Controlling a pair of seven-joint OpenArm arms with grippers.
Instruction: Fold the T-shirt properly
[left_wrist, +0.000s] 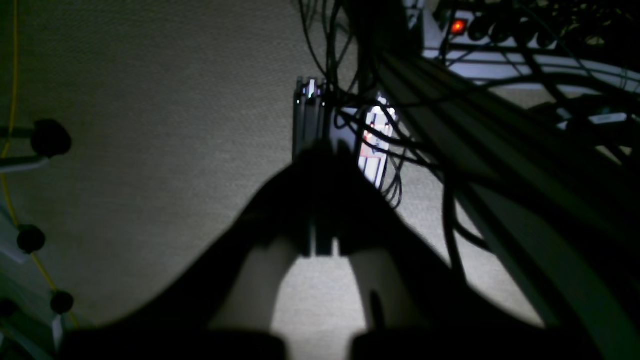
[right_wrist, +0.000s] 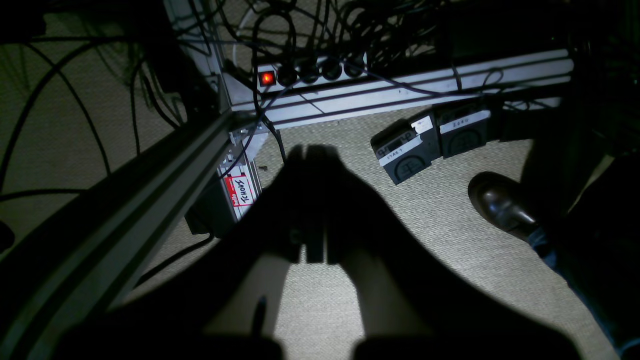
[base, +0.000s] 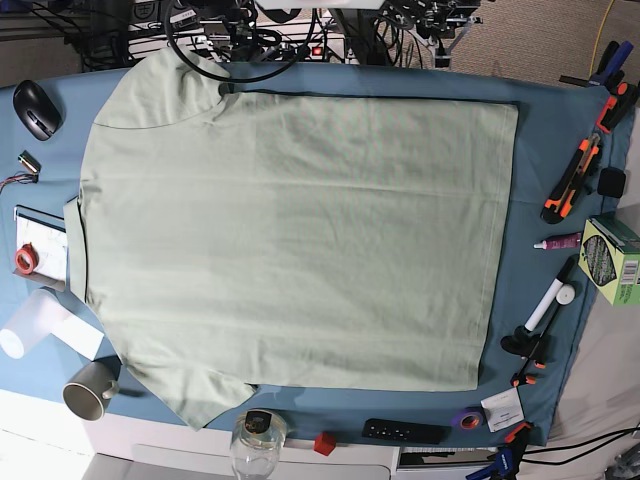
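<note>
The T-shirt (base: 300, 240), pale sage green, lies spread flat on the blue table cloth (base: 545, 130). Its sleeves point to the top left and bottom left, and its hem runs down the right. Both arms show at the top edge of the base view. In the left wrist view my left gripper (left_wrist: 321, 150) is a dark silhouette, shut, with nothing between its fingers, hanging over carpet floor. My right gripper (right_wrist: 311, 156) looks the same in the right wrist view: shut, empty, above the floor. Neither wrist view shows the shirt.
Around the shirt lie a mouse (base: 36, 108), mug (base: 90, 388), glass jar (base: 258, 445), remote (base: 404, 431), orange knife (base: 570, 180), marker (base: 552, 305) and green box (base: 612, 260). Below are a frame beam (right_wrist: 125, 200), power strip (right_wrist: 305, 75), pedals (right_wrist: 407, 152), cables and a shoe (right_wrist: 500, 202).
</note>
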